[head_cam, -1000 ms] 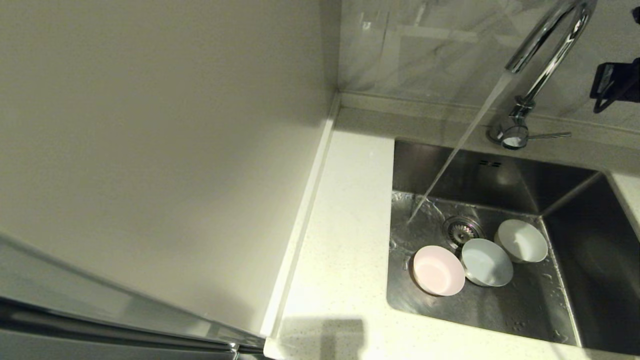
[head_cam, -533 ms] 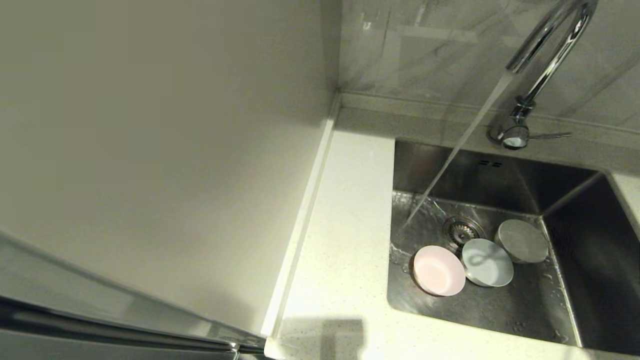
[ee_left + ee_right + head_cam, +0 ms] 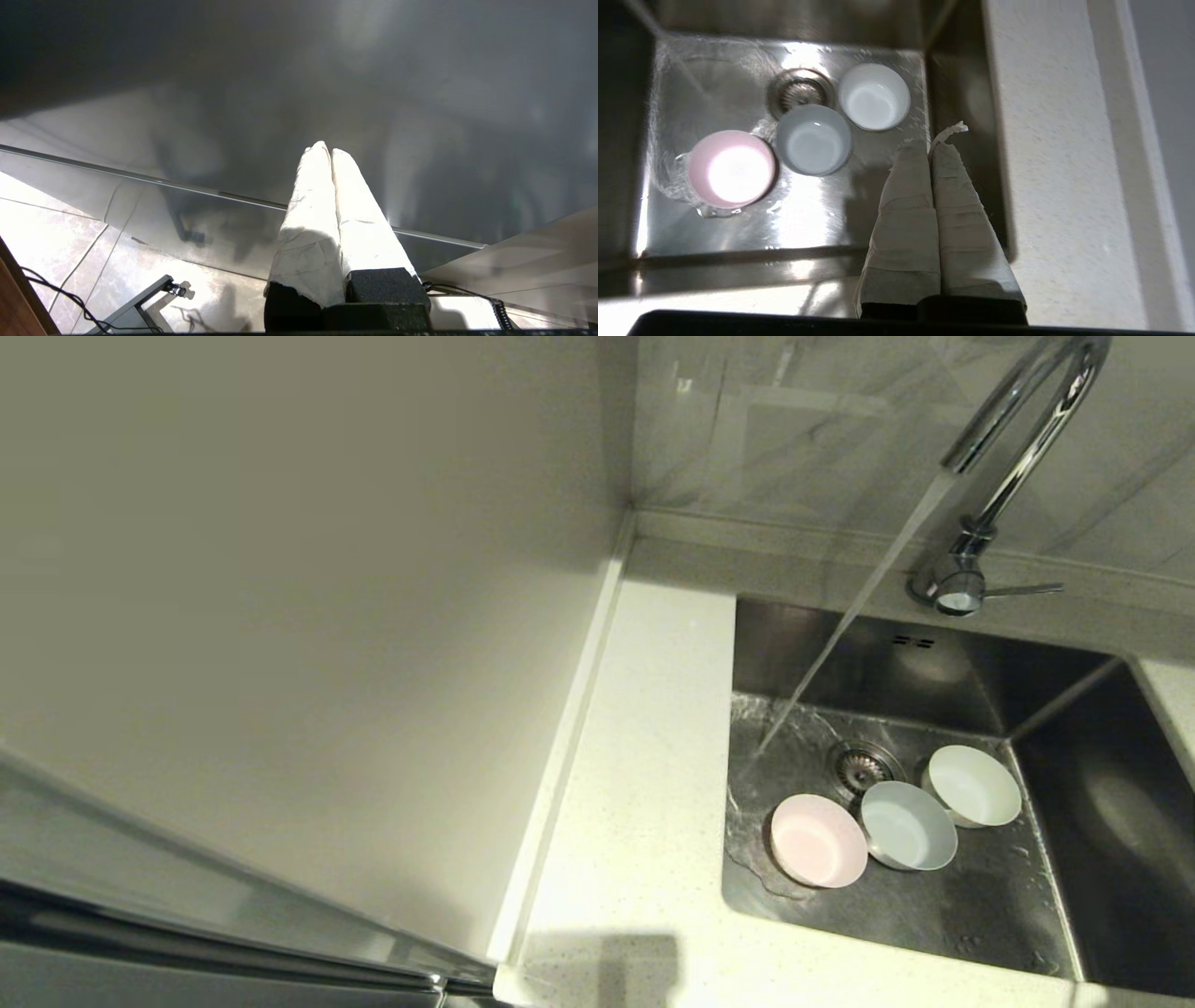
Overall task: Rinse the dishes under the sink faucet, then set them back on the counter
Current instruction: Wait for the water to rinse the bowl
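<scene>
Our right end effector hangs above the sink, fingers pressed together and empty; the left is parked likewise. Three bowls sit beside the faucet's stream; grabbing wet rims risks slipping.

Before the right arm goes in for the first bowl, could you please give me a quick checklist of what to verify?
1. Water running from the sink faucet: ok.
2. Pink bowl, blue bowl and white bowl upright on the sink floor: ok.
3. Stream hitting a bowl: not ok, it lands beside the pink one.
4. Right gripper open for a grasp: not ok, shut.
5. Left gripper clear of the sink: ok, shut, parked away.
</scene>
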Motion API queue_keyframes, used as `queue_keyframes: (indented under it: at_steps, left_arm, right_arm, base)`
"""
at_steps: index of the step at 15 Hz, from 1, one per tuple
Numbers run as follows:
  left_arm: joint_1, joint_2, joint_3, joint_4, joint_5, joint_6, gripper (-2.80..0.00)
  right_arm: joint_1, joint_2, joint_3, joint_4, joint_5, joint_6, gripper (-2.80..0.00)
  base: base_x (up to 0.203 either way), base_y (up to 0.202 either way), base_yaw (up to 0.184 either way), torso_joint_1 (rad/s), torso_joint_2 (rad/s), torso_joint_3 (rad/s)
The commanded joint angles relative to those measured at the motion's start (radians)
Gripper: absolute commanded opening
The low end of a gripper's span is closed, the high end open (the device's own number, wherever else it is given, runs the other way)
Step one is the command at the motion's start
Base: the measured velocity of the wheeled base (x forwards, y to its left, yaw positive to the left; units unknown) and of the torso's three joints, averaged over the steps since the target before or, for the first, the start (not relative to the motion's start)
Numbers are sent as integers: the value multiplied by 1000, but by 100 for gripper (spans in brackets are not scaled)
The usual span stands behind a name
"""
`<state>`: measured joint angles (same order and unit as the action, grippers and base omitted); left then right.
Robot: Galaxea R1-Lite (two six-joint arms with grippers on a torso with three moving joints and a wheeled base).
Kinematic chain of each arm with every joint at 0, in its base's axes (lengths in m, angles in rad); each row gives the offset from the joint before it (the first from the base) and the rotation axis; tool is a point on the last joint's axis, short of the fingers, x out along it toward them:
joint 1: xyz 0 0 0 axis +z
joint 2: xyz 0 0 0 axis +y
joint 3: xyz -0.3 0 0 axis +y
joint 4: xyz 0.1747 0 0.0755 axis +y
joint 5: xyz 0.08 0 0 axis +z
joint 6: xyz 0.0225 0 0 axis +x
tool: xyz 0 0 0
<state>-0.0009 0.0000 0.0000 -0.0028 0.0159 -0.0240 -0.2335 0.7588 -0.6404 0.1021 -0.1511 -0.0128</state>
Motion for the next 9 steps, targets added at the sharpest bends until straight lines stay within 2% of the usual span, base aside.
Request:
queue_keyframes:
  at_steps: [1,3,5,7,9]
  left_arm:
    - [0,-3,0,0,0,-1,-280]
    - [0,-3,0,0,0,-1,-280]
    - [-1,-3,0,0,-1,-1,-280]
    - [0,-3,0,0,-1,-1,-280]
    - [1,-3,0,0,0,-1,-280]
  right_arm:
    - [63,-225,178,-168,2,-15,-280]
    - [111,-357,298,-251,3,-70,-280]
    - [125,-458,410,-285,1,-94,-280]
    - [130,-473,544,-408,-32,-95,-280]
    - [135,-472,644,-470,-50,-85,-280]
  base:
    - [0,0,0,0,0,0]
    - [0,0,0,0,0,0]
    - [0,0,0,0,0,0]
    - [0,0,0,0,0,0]
    - [0,0,0,0,0,0]
